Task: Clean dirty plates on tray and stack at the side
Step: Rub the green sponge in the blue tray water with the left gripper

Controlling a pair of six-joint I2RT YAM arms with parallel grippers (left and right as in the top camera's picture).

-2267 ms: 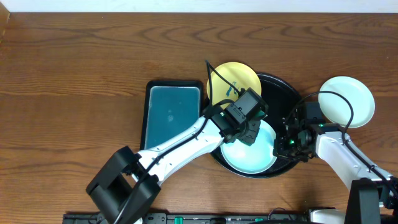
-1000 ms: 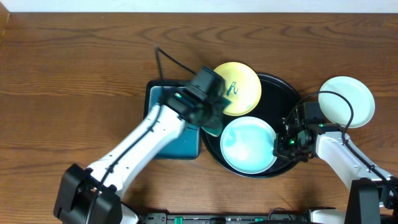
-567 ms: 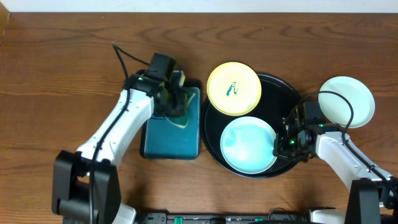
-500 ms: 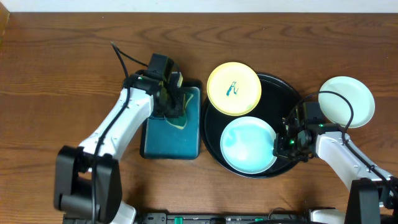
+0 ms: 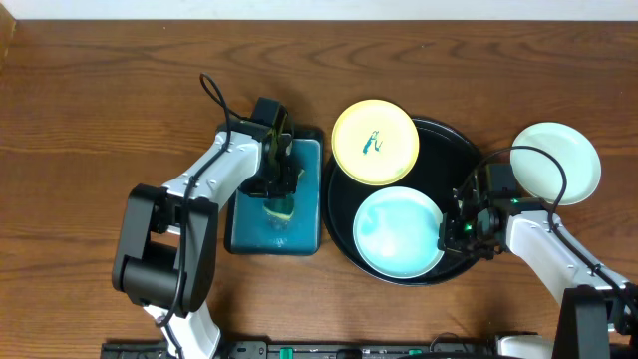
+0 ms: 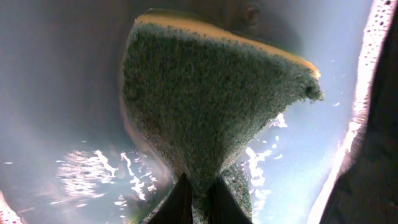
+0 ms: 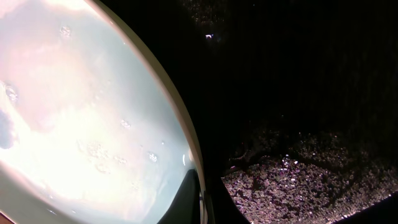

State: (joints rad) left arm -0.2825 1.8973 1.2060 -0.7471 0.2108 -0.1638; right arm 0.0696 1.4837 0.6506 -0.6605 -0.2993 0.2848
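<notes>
From overhead, a teal tray [image 5: 299,227] is seen at 9 o'clock of the black tray [image 5: 454,160]. The left gripper [image 5: 277,189] is lowered into it, with a sponge [image 5: 280,208] showing just below at 6 o'clock. Whether the sponge is held cannot be told from that view. In the left wrist view the jaws [image 6: 198,194] are seen pinched tight on the sponge's middle. Its dark scouring face [image 6: 205,106] and thin yellow edge are spread above them, over the wet teal tray floor [image 6: 56,93].

The yellow plate [image 5: 375,142] is set at 11 o'clock on the black tray and overhangs its rim. A small teal scribble is visible near its middle. The mint plate [image 5: 397,231] lies inside the tray at 7 o'clock.

At 3 o'clock of the mint plate the right gripper [image 5: 451,235] is seen at its edge, but the grip is hidden from overhead. The right wrist view shows the jaws [image 7: 198,202] closed on the plate's rim. The pale wet surface [image 7: 81,118] is at 9 o'clock and the speckled black tray floor [image 7: 298,93] at 3 o'clock.

A second mint plate, the side plate [image 5: 555,162], rests on the table [image 5: 120,100] at 3 o'clock of the black tray, apart from it.
</notes>
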